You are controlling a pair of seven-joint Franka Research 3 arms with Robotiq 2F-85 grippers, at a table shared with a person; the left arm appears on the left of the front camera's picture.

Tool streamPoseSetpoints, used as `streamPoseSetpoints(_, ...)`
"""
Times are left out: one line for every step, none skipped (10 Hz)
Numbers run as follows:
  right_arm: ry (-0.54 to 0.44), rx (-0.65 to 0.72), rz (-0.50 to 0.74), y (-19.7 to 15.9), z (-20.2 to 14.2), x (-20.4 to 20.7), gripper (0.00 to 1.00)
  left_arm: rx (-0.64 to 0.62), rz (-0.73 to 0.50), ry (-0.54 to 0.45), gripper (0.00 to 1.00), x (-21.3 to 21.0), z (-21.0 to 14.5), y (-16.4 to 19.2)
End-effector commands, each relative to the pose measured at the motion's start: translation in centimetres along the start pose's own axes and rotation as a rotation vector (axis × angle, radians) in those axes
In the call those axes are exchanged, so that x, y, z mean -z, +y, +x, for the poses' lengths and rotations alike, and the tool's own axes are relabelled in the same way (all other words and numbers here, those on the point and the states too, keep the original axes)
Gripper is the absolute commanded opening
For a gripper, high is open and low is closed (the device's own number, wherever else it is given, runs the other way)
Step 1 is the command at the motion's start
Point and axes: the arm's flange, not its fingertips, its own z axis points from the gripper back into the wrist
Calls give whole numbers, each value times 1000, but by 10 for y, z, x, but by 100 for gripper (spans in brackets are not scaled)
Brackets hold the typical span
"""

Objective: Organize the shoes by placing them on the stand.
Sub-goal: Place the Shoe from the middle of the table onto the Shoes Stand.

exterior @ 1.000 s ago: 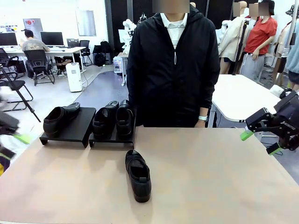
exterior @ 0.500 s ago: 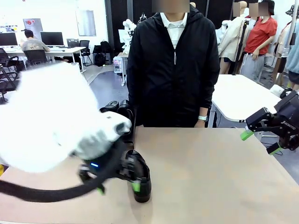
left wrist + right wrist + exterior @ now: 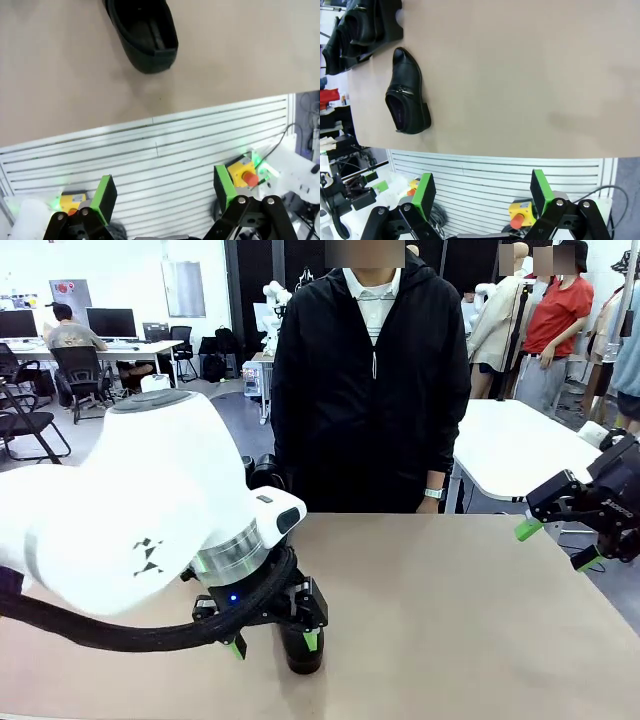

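The left arm (image 3: 140, 520) hides most of the stand (image 3: 390, 22) and the loose shoe (image 3: 300, 652) from the front; only the shoe's heel end shows, near the table's (image 3: 450, 620) near edge. Its long axis runs near-to-far, toe toward the person (image 3: 372, 380). The left pincer (image 3: 272, 644) gapes short of it, gripping nothing. The right pincer (image 3: 557, 544) hangs open, well apart.

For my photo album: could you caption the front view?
White left arm's open end effector hovers short of a black leather dress shoe on the tan table.
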Motion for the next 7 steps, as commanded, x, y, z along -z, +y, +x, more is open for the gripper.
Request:
streamPoseSetpoints(3,-15,28,-1,1,-2,100,-8,13,-11,100,5,5,-1)
streamPoseSetpoints(3,-15,28,-1,1,-2,100,0,78,-25,100,8,-6,-17)
streamPoseSetpoints(3,-15,28,-1,1,-2,100,-43,151,-29,100,10,12,-30)
streamPoseSetpoints(3,-15,28,-1,1,-2,100,-115,210,-22,100,17,41,-38)
streamPoseSetpoints(3,-15,28,-1,1,-2,100,-165,227,14,100,32,67,-45)
streamPoseSetpoints(3,-15,28,-1,1,-2,100,-226,241,2,100,46,84,-46)
streamPoseSetpoints(3,-15,28,-1,1,-2,100,-292,282,-11,100,59,98,-44)
